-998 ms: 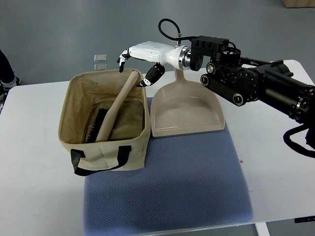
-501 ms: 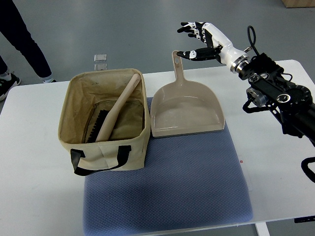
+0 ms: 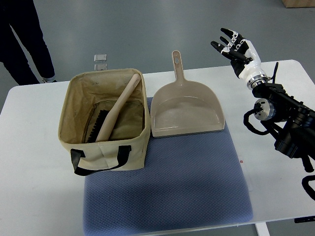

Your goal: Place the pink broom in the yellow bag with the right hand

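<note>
The blue mat (image 3: 167, 196) lies nearest on the worktop (image 3: 34, 162). On it, the yellow bag (image 3: 103, 125) holds the pink broom (image 3: 117, 109), bristles down, handle leaning on the rim. The dustpan (image 3: 187, 110) sits beside the bag. The placing step appears complete; only retreat remains. The right robot hand (image 3: 235, 46) is released, fingers spread, and has withdrawn further right since the earlier frame.

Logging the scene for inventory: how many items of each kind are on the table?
Bag: 1
Broom, inside the bag: 1
Dustpan: 1
Blue mat: 1
Total: 4
</note>
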### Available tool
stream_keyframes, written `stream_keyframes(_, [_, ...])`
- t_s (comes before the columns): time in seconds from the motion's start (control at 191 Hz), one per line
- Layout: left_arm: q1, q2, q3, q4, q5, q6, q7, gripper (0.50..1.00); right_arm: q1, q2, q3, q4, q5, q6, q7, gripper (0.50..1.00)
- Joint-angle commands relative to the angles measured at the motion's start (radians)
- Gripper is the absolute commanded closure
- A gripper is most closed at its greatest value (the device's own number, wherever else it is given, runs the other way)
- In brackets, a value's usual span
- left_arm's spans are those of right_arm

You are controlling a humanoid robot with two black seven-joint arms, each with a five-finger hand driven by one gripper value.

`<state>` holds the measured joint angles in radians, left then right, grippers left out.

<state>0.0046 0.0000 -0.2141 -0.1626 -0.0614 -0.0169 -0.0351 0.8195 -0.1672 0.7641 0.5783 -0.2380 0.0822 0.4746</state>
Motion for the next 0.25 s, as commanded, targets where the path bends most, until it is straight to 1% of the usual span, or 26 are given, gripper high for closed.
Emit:
stream_keyframes(0.0, [0.0,0.0,0.001,0.0,0.0,0.0,0.0,0.5,-0.011,0.002,0.043,0.002,0.002,0.002,-0.001,0.57])
stream_keyframes(0.246, [0.0,0.0,-0.001,0.0,0.0,0.0,0.0,0.5,-0.022,0.006,0.047,0.002,0.003,0.001,0.001,0.57])
